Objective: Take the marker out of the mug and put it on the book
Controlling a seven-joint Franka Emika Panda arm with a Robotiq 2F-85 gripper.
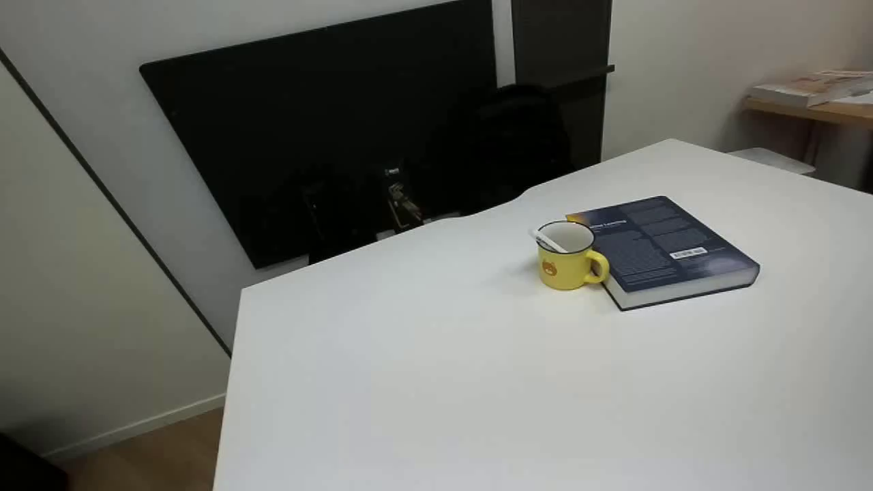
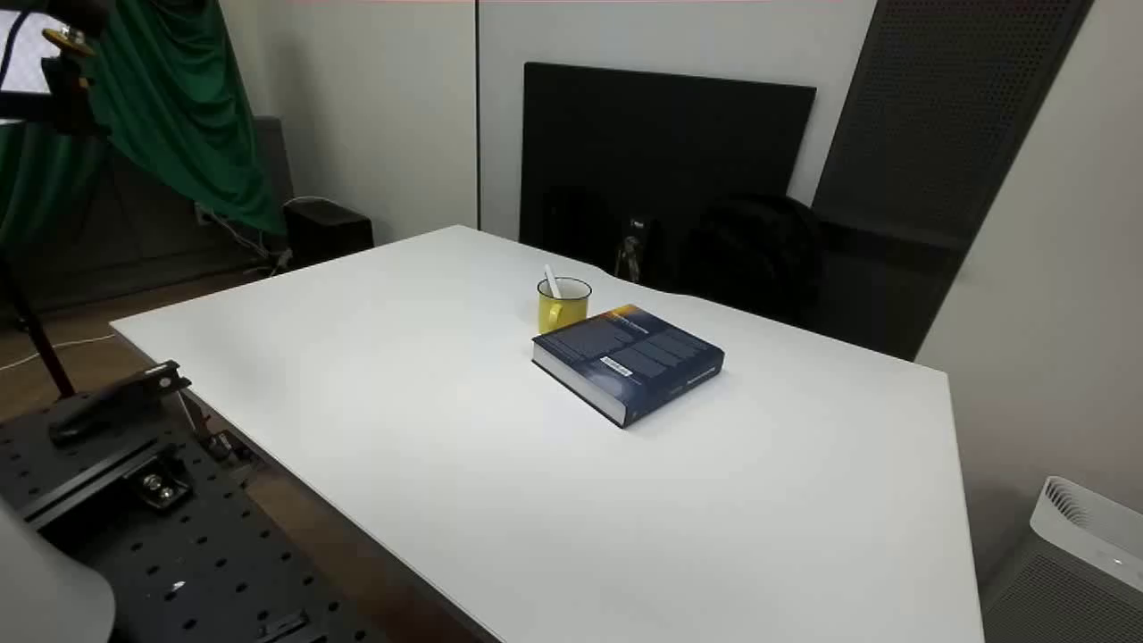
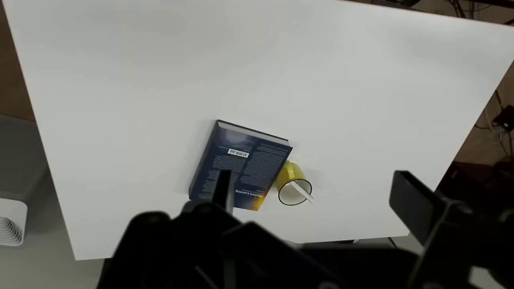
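in an exterior view we've got the yellow mug (image 1: 569, 274) standing upright on the white table (image 1: 409, 382), and there it is, the marker (image 1: 549, 241) – white, leaning inside the mug, one end poking out past the dark rim. just beside the mug lies the book (image 1: 672, 249), navy, flat and closed, barcode up; the handle points its way, but whether the two touch we can't tell. a big black panel (image 1: 320, 136) stands behind the table.

in an exterior view we also find the book nearer us than the mug, hiding part of its foot, while the marker tilts up out of the top. a green curtain (image 2: 192, 116) hangs at the upper left, and a grey-and-white vented unit (image 2: 1067, 563) sits low at the right.

over to the wrist view – here's the gripper (image 3: 316, 192) along the bottom, its two dark fingers (image 3: 413, 205) spread wide. between them, well below, we see the mug, the marker slanting over its rim; the finger at this view's left covers part of the book.
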